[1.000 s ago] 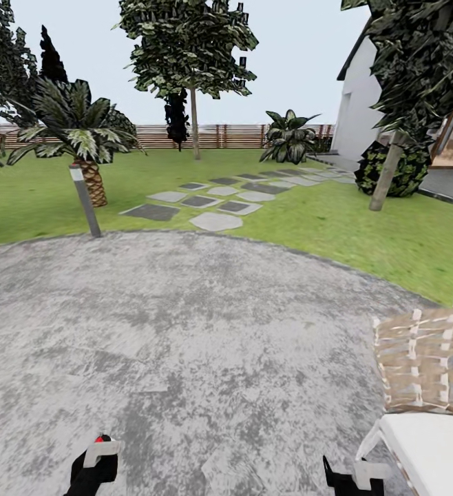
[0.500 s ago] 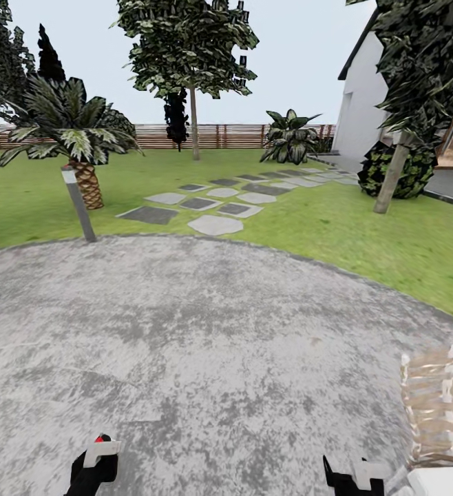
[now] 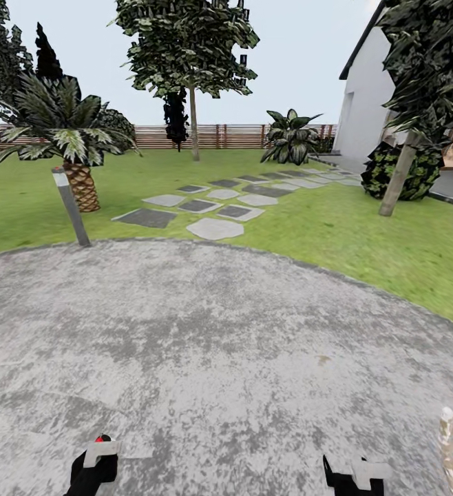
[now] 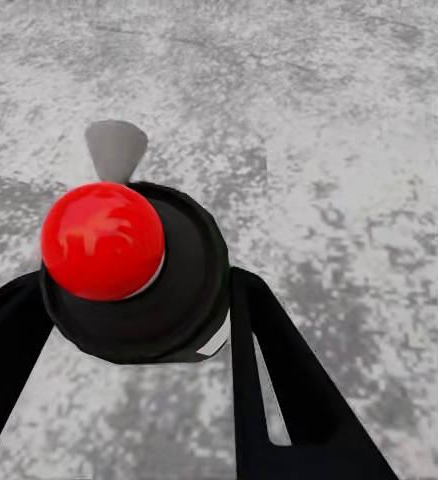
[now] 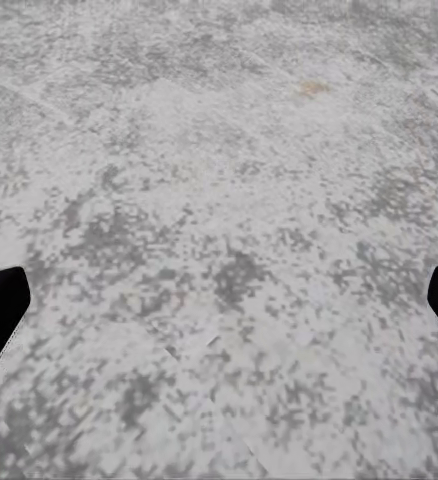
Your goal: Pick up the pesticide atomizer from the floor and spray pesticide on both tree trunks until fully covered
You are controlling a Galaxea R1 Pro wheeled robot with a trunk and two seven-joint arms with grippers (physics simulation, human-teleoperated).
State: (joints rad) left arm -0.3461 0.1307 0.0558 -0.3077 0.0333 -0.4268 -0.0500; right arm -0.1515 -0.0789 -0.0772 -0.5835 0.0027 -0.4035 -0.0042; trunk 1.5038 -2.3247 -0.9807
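**Op:** Atomizer [image 4: 129, 270], black body with a red cap, sits clenched in my left gripper [image 4: 129, 330], over grey paving [image 3: 206, 344].

**Obs:** Handling?

**Op:** Rigid and probably light; I'd grip the body, not the cap. Contents hidden. My right gripper [image 5: 219, 300] is spread, empty. Far ahead: leaning trunk [image 3: 398, 176], upright trunk [image 3: 194, 124].

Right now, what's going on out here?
The robot stands on grey stone paving facing the lawn. The left gripper is shut on the atomizer, a black body with a red cap. The right gripper is open over bare paving. The leaning trunk and the upright trunk stand far ahead.
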